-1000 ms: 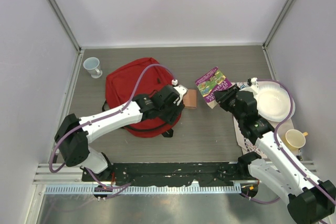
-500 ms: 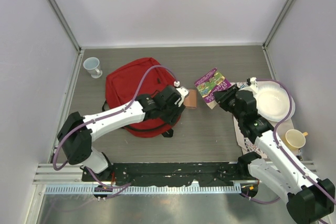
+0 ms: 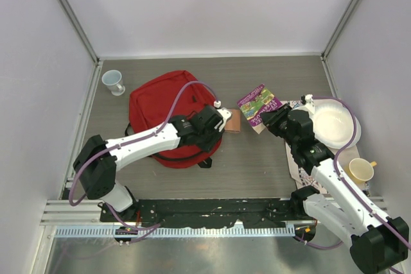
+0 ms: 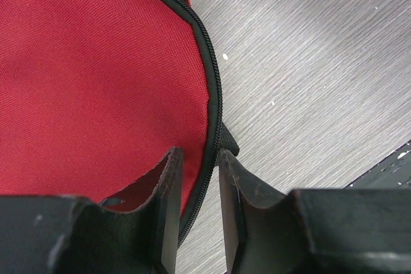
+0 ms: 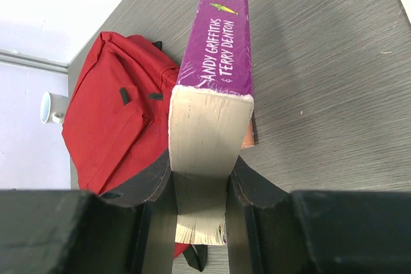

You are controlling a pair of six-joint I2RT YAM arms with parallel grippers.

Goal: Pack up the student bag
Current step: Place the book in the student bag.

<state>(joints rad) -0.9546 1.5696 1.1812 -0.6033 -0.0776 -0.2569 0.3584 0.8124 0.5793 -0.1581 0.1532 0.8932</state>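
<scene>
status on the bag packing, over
Left pincer narrowed astride student bag zipper, grip unclear. Right pincer shut on purple book. Small brown item between book and bag.

We look down on a grey wood-grain tabletop [image 3: 257,165]. On it lie a red backpack [image 3: 160,104] left of centre, a white mug [image 3: 113,81] at upper left, a small brown block [image 3: 234,120] mid-frame, and at right a patterned sheet [image 3: 293,158] beneath a white bowl [image 3: 334,126], with a yellow cup [image 3: 361,170] below.
</scene>
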